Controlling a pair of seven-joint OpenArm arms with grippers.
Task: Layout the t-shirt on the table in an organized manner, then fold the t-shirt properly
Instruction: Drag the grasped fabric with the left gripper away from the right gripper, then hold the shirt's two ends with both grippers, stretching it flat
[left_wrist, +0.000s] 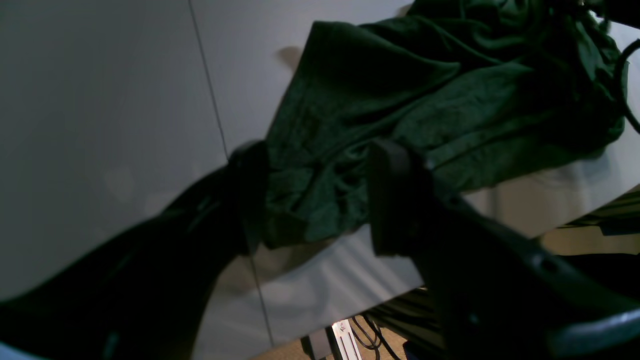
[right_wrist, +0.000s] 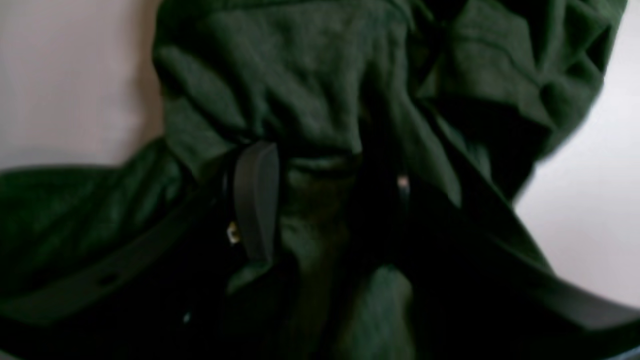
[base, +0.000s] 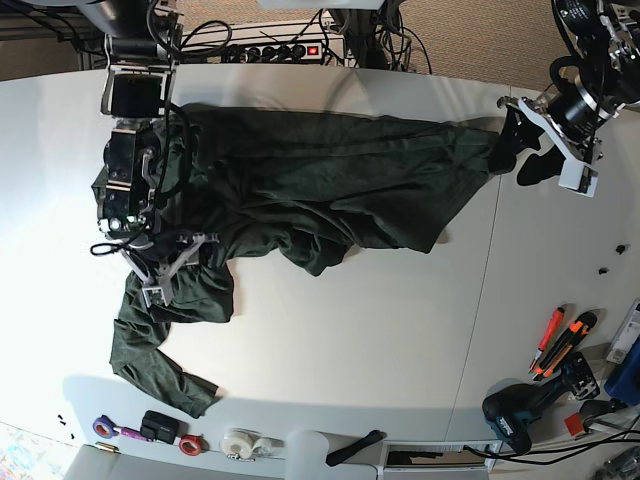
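Note:
The dark green t-shirt (base: 330, 180) lies wrinkled across the back half of the white table (base: 350, 330), one long sleeve trailing toward the front left. My left gripper (base: 518, 155) stands open at the shirt's right tip. In the left wrist view, its fingers (left_wrist: 395, 200) hover above the bunched end of the t-shirt (left_wrist: 450, 110) without pinching it. My right gripper (base: 165, 270) moves just above the shirt's left side. In the right wrist view, that gripper (right_wrist: 322, 200) is open, with folds of the t-shirt (right_wrist: 310, 75) visible through the gap between its fingers.
A seam line (base: 480, 300) splits the table on the right. Orange-handled tools (base: 560, 340) and a drill (base: 520, 410) lie at the front right. Tape rolls (base: 240, 445) sit along the front edge. A power strip (base: 290, 48) and cables run behind the table.

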